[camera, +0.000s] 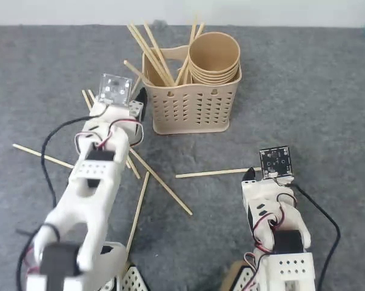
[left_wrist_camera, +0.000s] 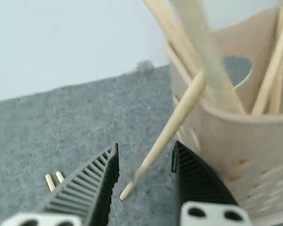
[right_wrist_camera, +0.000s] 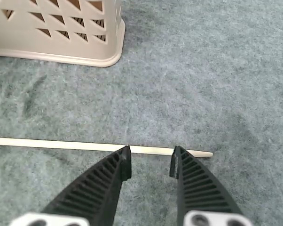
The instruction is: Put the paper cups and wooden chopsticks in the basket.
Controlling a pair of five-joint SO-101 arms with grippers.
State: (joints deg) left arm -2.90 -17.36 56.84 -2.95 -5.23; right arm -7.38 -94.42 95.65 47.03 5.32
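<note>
A beige slotted basket (camera: pixel 191 106) stands at the back of the table. It holds a stack of paper cups (camera: pixel 214 57) and several wooden chopsticks (camera: pixel 155 51). One chopstick (left_wrist_camera: pixel 172 129) slants out from the basket's wall (left_wrist_camera: pixel 235 141), and its free end lies between the spread fingers of my left gripper (left_wrist_camera: pixel 144 165), which is open. In the high view the left gripper (camera: pixel 140 102) sits at the basket's left side. My right gripper (right_wrist_camera: pixel 151 157) is open just short of a chopstick lying flat (right_wrist_camera: pixel 80 145), seen from above as the chopstick (camera: pixel 216 173) beside the right gripper (camera: pixel 251 176).
Several loose chopsticks lie on the grey carpet around the left arm: one at the far left (camera: pixel 43 156), two crossing near its forearm (camera: pixel 161 182) (camera: pixel 137 209), and a pair of ends by the gripper (left_wrist_camera: pixel 53 179). There is open carpet right of the basket.
</note>
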